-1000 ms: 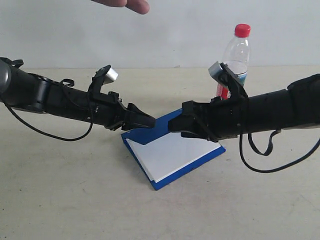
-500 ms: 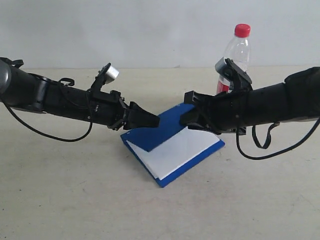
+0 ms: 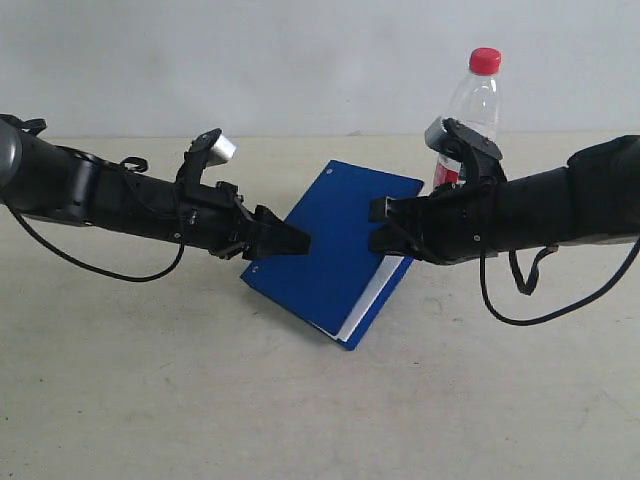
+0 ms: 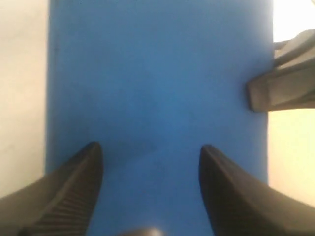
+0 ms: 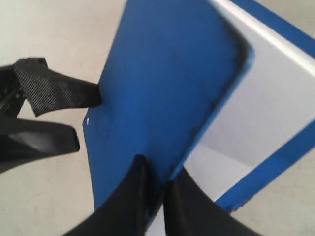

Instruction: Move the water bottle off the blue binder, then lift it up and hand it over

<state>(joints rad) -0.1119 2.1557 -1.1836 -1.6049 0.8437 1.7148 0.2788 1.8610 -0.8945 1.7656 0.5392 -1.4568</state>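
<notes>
The blue binder [image 3: 330, 250] lies at an angle on the table, its blue cover partly raised and facing the exterior camera. My right gripper [image 3: 380, 228] is shut on the cover's free edge [image 5: 158, 167], holding it up off the white pages [image 5: 266, 98]. My left gripper [image 3: 300, 243] is open, its tips against the binder's spine side. In the left wrist view, blue cover [image 4: 157, 73] fills the gap between the jaws [image 4: 151, 147]. The water bottle [image 3: 472, 110], with its red cap, stands upright on the table behind my right arm, off the binder.
The beige table [image 3: 150, 400] runs to a pale wall at the back. Black cables hang under both arms. My right gripper's fingers [image 4: 280, 93] show at the binder's far edge in the left wrist view.
The binder lay open with its white pages showing. My right gripper has since swung the blue cover up and over them. A hand at the top edge one second ago has gone.
</notes>
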